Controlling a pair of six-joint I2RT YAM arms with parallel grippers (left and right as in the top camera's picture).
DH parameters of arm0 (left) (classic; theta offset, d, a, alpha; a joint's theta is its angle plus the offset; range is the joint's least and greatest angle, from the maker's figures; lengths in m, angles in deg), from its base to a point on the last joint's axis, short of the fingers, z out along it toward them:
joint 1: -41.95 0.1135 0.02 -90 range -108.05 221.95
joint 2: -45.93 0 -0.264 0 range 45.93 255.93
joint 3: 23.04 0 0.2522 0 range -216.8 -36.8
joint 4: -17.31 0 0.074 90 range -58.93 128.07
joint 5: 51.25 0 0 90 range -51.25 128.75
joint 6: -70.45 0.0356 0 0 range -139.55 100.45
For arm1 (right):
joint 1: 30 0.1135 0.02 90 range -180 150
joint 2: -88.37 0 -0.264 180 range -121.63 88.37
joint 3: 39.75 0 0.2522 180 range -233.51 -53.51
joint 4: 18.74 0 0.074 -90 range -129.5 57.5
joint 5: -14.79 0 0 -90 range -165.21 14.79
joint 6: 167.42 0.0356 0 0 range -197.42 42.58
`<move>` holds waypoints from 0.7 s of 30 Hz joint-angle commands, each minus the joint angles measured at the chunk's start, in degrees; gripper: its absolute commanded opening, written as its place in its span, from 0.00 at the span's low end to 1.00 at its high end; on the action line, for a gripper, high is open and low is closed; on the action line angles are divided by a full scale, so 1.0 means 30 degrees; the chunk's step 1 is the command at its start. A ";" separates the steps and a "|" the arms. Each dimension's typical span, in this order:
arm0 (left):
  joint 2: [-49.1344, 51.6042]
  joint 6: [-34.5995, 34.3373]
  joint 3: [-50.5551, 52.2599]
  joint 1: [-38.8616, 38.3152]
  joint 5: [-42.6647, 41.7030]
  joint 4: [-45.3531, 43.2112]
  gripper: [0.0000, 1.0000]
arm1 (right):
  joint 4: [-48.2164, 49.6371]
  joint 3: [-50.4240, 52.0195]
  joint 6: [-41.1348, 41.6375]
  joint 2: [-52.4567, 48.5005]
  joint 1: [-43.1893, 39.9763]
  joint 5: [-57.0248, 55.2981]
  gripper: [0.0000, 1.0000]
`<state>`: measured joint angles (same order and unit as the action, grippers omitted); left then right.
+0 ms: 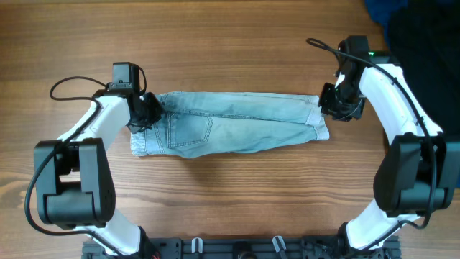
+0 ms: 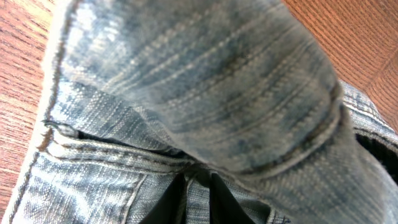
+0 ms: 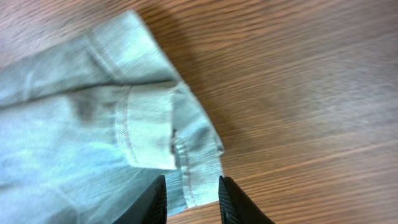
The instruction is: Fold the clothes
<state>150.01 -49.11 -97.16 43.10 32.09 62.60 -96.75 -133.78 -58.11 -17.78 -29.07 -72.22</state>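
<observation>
Right claw hovers above the shorts hem, dark cloth pile well apart.

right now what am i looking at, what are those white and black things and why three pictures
These are two robot arms at a wooden table, each ending in a two-finger pincer. The wide picture comes from a camera fixed above the table. The two close-ups come from a camera on each wrist. A pair of light blue denim shorts lies stretched between the arms, with a dark cloth at the far corner. The left pincer seems to pinch the waistband end. The right pincer has its fingers above a leg hem, not yet around it.
</observation>
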 commanded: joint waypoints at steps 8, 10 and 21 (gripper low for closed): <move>0.0423 0.0291 0.0007 0.0211 0.1246 0.0350 0.22 | 0.3942 0.3475 -0.2419 -0.0117 -0.0007 0.2608 0.33; 0.0423 0.0291 0.0007 0.0211 0.1246 0.0350 0.22 | 0.6084 0.4663 -0.2382 -0.0117 -0.0007 0.2623 0.30; 0.0423 0.0291 0.0007 0.0211 0.1246 0.0350 0.22 | 0.6958 0.3548 -0.5362 0.0568 -0.0087 0.8517 0.04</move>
<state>149.98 -48.93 -97.33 43.10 32.92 63.06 -78.15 -119.94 -72.67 -17.85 -29.34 -50.83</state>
